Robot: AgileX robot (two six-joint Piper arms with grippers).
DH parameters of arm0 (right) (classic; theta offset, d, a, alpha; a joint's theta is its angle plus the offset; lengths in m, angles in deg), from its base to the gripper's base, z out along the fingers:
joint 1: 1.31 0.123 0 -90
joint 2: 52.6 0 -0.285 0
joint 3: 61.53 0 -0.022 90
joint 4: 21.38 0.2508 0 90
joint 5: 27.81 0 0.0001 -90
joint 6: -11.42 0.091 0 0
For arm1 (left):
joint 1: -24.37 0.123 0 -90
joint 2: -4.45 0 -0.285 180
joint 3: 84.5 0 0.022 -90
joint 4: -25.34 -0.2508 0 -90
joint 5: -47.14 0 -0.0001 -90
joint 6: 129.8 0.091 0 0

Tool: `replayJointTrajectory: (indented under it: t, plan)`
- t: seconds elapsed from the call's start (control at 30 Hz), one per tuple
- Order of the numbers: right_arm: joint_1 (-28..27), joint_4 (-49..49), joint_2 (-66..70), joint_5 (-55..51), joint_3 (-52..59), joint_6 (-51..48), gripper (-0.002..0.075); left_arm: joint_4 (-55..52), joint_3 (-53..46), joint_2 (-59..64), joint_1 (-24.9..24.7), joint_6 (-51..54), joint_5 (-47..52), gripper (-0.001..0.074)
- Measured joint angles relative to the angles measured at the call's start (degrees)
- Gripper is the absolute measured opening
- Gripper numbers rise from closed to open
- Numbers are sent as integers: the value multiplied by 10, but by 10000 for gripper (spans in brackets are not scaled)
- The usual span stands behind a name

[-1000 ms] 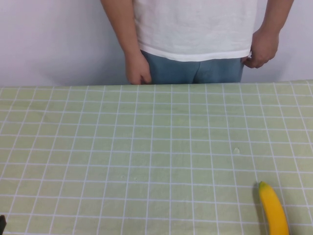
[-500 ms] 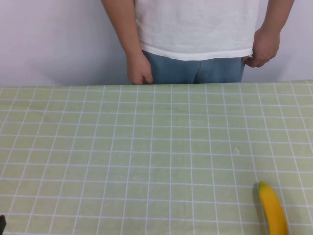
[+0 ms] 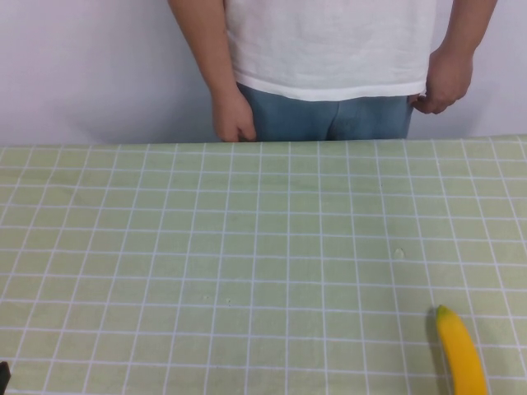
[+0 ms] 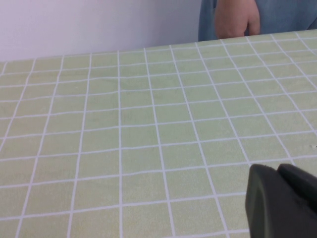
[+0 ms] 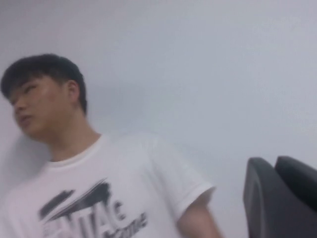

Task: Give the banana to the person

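While the banana (image 3: 460, 352) is lying flat on the tabletop (image 3: 247, 247) down at the near right corner, tip pointing away toward the far side, nothing about the handover looks started from where I'm standing. No hand is on it, nothing is lifting it, so pretty much the whole job is left: grab it, carry it across, pass it over.

Going left to right: the left hand (image 4: 280, 201) is parked low at the near left edge of the tabletop. You only catch a dark sliver of it in the high view, and its own wrist camera shows the dark fingers lying pressed together with nothing between them. Looks to me like that arm is sitting this one out.

Middle of the green checked tabletop is bare cloth apart from a tiny pale speck or two, so I don't see anything in the way of a carry across.

The person (image 3: 329, 49) in the white T-shirt and jeans stands at the far edge, both arms hanging at their sides, neither palm out to receive yet.

The right hand (image 5: 280, 198) isn't in the high view at all; its wrist camera points up at the person and the wall, and its fingers are closed with nothing between them.
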Motion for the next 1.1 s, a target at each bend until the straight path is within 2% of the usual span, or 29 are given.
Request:
replayJointTrajectory:
  t: [0.2,0.37,0.43,0.7,0.87,0.97,1.1]
  plan:
    - [0,25,40,-279,-194,-25,-8,0,0,0,0,0,0,2]
    - [0,25,181,-536,-308,-58,-7,0,0,0,0,0,0,2]
    - [6,24,243,-603,-326,-64,-7,0,0,0,0,0,0,2]
    - [49,29,372,-745,-332,-101,-8,4,0,0,0,0,0,2]
    - [82,42,420,-879,-332,-96,-7,0,0,0,0,0,0,2]
    - [89,42,445,-921,-332,-78,-5,0,0,0,0,0,0,2]
    - [92,41,475,-936,-332,-61,56,0,0,0,0,0,0,1]
